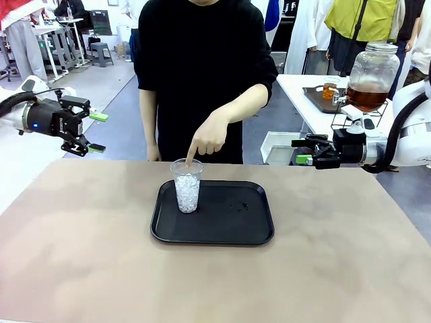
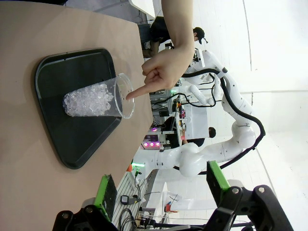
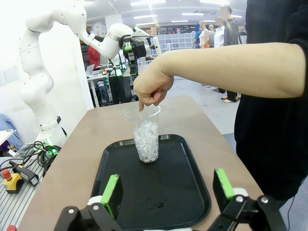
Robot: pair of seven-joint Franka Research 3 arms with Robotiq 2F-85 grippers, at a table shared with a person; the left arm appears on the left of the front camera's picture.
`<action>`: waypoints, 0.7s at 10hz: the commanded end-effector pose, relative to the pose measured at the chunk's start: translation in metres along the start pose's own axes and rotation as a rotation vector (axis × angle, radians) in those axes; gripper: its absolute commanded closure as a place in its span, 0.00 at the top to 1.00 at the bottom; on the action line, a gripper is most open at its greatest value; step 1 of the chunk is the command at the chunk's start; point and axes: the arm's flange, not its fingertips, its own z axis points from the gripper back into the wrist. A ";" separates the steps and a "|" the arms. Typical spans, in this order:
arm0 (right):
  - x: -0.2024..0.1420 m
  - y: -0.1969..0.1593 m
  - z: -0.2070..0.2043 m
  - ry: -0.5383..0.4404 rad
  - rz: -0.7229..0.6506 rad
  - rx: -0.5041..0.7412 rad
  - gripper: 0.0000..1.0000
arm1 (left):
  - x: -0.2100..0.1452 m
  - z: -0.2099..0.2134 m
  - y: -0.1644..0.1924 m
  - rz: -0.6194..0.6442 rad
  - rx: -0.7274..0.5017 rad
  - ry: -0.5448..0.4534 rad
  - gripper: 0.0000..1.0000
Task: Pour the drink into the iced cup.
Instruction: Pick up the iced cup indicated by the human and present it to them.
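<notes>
Front view: clear plastic cup [image 1: 186, 188] packed with white ice stands upright on the left part of a black rectangular tray [image 1: 222, 240], mid way across the tan surface [image 1: 94, 256]. A person's hand [image 1: 210, 138] reaches in from the far side, index finger down on the cup's far rim.

Amber-brown drink [image 1: 367, 98] sits in the bottom of a big clear glass dispenser jar [image 1: 372, 67], upright, long axis vertical, on a white side surface at far right, well apart from the cup.

Left end effector [image 1: 98, 132]: far left, raised, fingers spread wide, nothing between them. Right end effector [image 1: 301, 151]: right edge, also raised, fingers wide, empty, pointing left toward the tray.

Key relation: the jar lies beyond and to the right of the right end effector, behind its line of aim. The right arm is clearly nearer, while the left is across the whole surface. Likely the right must turn away from the cup to fetch the drink.
</notes>
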 end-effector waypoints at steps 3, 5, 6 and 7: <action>0.002 0.001 0.002 -0.008 -0.013 0.007 1.00 | 0.003 0.000 -0.002 -0.067 -0.007 0.012 1.00; 0.002 0.001 0.002 -0.008 -0.013 0.007 1.00 | 0.012 -0.001 -0.011 -0.266 -0.002 -0.010 1.00; 0.002 0.001 0.002 -0.008 -0.013 0.007 1.00 | 0.017 -0.002 -0.017 -0.360 0.003 -0.014 1.00; 0.002 0.001 0.002 -0.008 -0.013 0.007 1.00 | 0.023 -0.003 -0.018 -0.486 0.021 -0.010 1.00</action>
